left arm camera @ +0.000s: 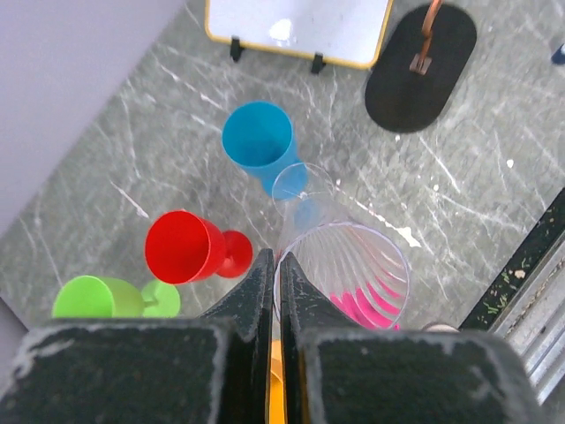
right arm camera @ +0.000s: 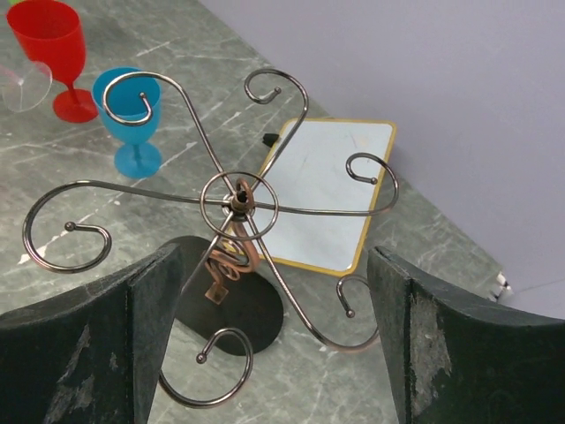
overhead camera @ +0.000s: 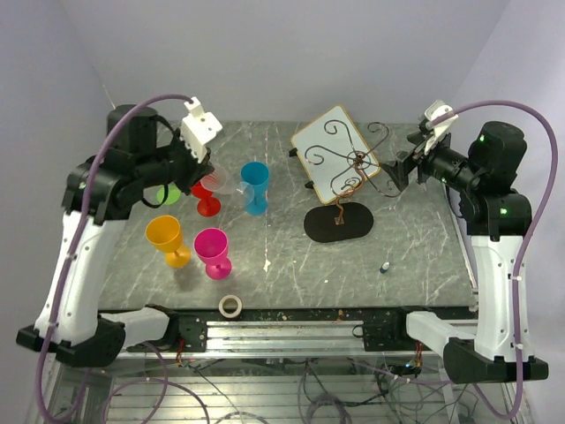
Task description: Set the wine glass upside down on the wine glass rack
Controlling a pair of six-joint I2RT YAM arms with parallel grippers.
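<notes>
Wine glass (left arm camera: 353,265): clear, ribbed bowl, held off the tabletop (overhead camera: 415,256) at the left side, above the coloured cups.
- Long axis: runs away from the left fingers (left arm camera: 252,300) toward the blue cup (left arm camera: 258,137). The open rim is at the finger end and the round foot at the far end. It is neither upright nor inverted, and how steeply it leans cannot be told.
- Grip: the left fingers are pinched nearly together on the rim wall, one pad inside the bowl and one outside. The bowl bulges out to one side of them.

Hard to read:
- In the top view the wine glass (overhead camera: 226,181) is only a faint pale shape beside the red cup (overhead camera: 207,196), and the stem and foot show only faintly, reaching to the blue cup.
- In the left wrist view a pink cup shows through the bowl, and the stem merges with the blue cup behind it.
- In the right wrist view only a clear curved edge shows at the left border, cut off by the frame.
- The wine glass rack (left arm camera: 422,79) shows only its black oval base and lower stem in the left wrist view.

Wine glass rack (overhead camera: 349,163):
- It stands right of centre, well apart from the glass, with its scroll arms spread from the hub (right arm camera: 238,203).
- A white board (overhead camera: 335,141) leans just behind it.

Right fingers (right arm camera: 88,353): spread wide and holding nothing. They hang near the rack on its right side, and the wire arms are seen between them.
</notes>
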